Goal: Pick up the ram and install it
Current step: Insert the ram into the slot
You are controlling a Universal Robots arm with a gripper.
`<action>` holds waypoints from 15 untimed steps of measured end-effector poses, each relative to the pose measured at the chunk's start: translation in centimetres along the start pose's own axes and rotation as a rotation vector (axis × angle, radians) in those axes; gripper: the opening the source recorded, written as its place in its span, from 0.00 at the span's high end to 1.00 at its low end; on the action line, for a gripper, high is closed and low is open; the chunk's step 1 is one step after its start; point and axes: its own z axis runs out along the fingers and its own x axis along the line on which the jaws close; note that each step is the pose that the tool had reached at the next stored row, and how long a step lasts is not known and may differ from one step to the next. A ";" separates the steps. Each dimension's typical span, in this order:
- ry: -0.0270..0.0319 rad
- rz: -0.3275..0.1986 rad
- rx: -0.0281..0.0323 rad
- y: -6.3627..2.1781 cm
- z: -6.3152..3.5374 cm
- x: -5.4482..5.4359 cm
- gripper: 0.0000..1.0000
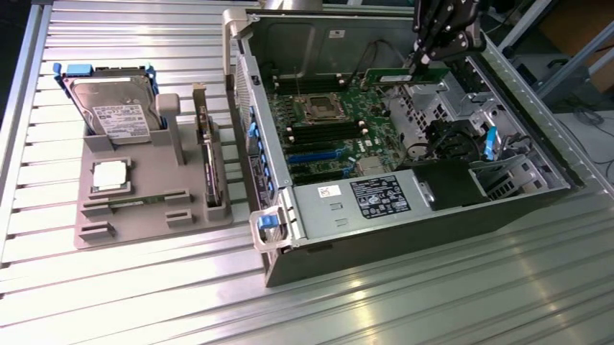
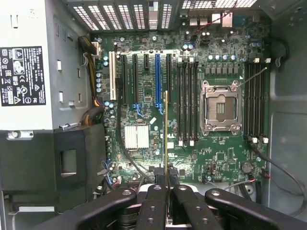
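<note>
Green fibreglass, thin and seen edge-on from the wrist camera: the ram (image 2: pixel 166 129) is pinched between the black fingers of the gripper (image 2: pixel 167 187). The gripper is drawn in narrow on the stick's two flat faces. The stick hangs in the air above the open computer case (image 1: pixel 278 273) and is not seated in anything.

Take the empty processor socket (image 2: pixel 220 108) as the mark. The stick runs parallel to the bank of black memory slots (image 2: pixel 187 103) just beside the socket. It sits a little off that bank, on the side away from the socket and nearer the blue expansion slot (image 2: pixel 158 79). A second bank of slots (image 2: pixel 254 103) lies on the socket's far side.

In the exterior view the ram is raised above the socket and toward the exterior view's right of it. The grip there looks nearer the middle than either end. Well apart from the socket, outside the case at the exterior view's left, a grey tray (image 1: pixel 96 223) carries a hard drive (image 1: pixel 115 115).

The stick should handle as light and stiff, but not forgiving. An off-centre hold probably lets it pivot between the pads. Its chips and contact edge are likely to suffer from scraping or a skewed push. The safest hold is likely the bare upper margin of the board, with the contact edge left free.
</note>
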 end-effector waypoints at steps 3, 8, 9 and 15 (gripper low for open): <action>0.0000 0.000 0.0000 0.00 0.08 0.0 0.88; 0.0000 0.000 0.0000 0.00 0.37 0.0 0.88; -0.0001 0.000 0.0000 0.00 0.43 0.0 0.88; 0.0000 0.000 -0.0001 0.00 0.77 0.0 0.88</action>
